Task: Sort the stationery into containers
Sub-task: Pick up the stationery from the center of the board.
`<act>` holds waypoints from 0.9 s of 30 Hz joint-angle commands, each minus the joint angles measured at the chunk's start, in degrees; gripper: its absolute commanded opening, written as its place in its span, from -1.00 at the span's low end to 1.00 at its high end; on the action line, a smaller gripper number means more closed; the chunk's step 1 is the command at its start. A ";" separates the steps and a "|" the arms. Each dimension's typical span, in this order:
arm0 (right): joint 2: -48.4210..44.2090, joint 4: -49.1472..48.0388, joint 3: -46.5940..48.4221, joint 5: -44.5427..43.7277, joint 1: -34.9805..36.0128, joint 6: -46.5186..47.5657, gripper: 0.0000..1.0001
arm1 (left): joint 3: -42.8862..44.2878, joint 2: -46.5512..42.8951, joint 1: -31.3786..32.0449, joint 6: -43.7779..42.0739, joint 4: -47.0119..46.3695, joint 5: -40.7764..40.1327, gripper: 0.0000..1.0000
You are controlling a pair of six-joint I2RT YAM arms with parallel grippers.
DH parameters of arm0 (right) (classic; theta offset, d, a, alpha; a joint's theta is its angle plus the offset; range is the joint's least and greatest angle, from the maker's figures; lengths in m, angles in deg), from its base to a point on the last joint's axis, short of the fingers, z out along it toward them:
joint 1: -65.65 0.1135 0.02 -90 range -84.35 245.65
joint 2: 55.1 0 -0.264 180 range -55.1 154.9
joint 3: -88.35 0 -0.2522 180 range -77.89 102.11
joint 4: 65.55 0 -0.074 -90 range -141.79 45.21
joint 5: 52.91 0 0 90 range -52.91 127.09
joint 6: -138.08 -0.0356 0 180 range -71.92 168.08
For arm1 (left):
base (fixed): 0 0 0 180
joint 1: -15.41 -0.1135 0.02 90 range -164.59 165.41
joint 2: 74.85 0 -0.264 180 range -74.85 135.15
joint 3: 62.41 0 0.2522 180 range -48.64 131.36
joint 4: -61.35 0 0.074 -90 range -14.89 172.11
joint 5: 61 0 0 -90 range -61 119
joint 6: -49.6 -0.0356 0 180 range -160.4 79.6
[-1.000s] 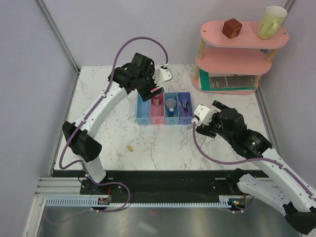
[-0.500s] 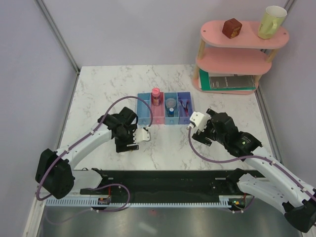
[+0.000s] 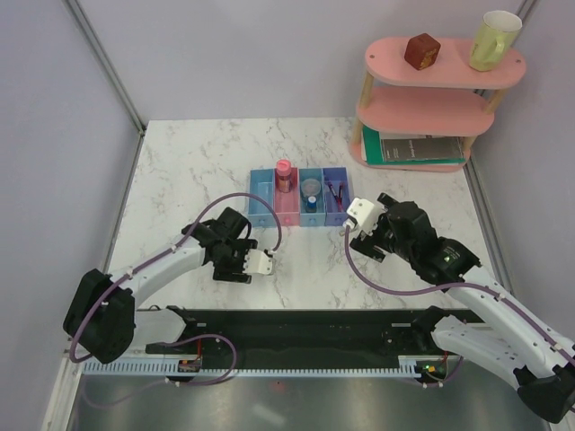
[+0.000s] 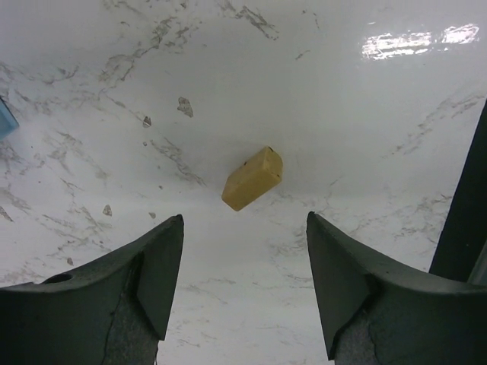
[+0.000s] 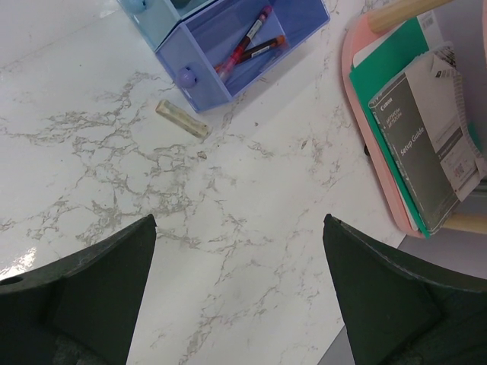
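The containers (image 3: 262, 205) stand in a joined row at mid-table. A pink cylinder (image 3: 284, 174) stands in the pink bin. A clear round tub (image 3: 311, 187) and a tiny blue cylinder (image 3: 311, 204) sit in the second blue bin. Red pens (image 5: 247, 34) lie in the purple bin (image 5: 199, 85). My left gripper (image 4: 245, 220) is open, low over the marble, and one short beige piece (image 4: 253, 179) lies just beyond its tips; in the top view the left gripper (image 3: 238, 269) hides that piece. My right gripper (image 5: 240, 220) is open and empty. A second beige piece (image 5: 183, 119) lies beside the purple bin.
A pink tiered shelf (image 3: 440, 99) stands at the back right with a brown cube (image 3: 420, 51) and a yellow mug (image 3: 494, 39) on top. Its bottom tier holds a green folder and a grey manual (image 5: 422, 137). The black base rail (image 3: 296, 325) runs along the near edge.
My left arm has swung from over the bins down to the near-left marble, over the beige piece, its jaws narrowing a little. The right gripper shifted slightly toward the bins.
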 commanded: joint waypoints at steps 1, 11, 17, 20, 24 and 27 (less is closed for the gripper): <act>-1.05 -0.16 0.64 -1.00 -0.30 -1.12 0.96 | -0.41 2.93 0.30 -4.35 -6.60 1.55 0.40; -1.49 -0.25 0.19 -0.74 -0.38 -1.12 0.96 | -0.41 8.12 0.65 -4.09 -8.54 1.99 0.11; -1.41 -0.51 -1.38 -0.91 -0.39 -1.03 0.96 | -1.20 8.64 1.35 -4.18 -8.54 1.63 -0.31; -1.67 -1.65 -4.46 -1.71 -0.91 -2.17 0.96 | -1.20 8.82 1.79 -3.30 -8.63 1.37 -0.71; -0.27 -3.05 -8.06 1.96 -3.54 -2.96 0.96 | 0.72 7.78 2.32 -0.94 -7.05 0.93 -0.96; 1.66 -5.95 -9.21 5.23 -6.70 -2.96 0.96 | 5.12 4.96 2.32 3.02 -5.38 2.68 -0.96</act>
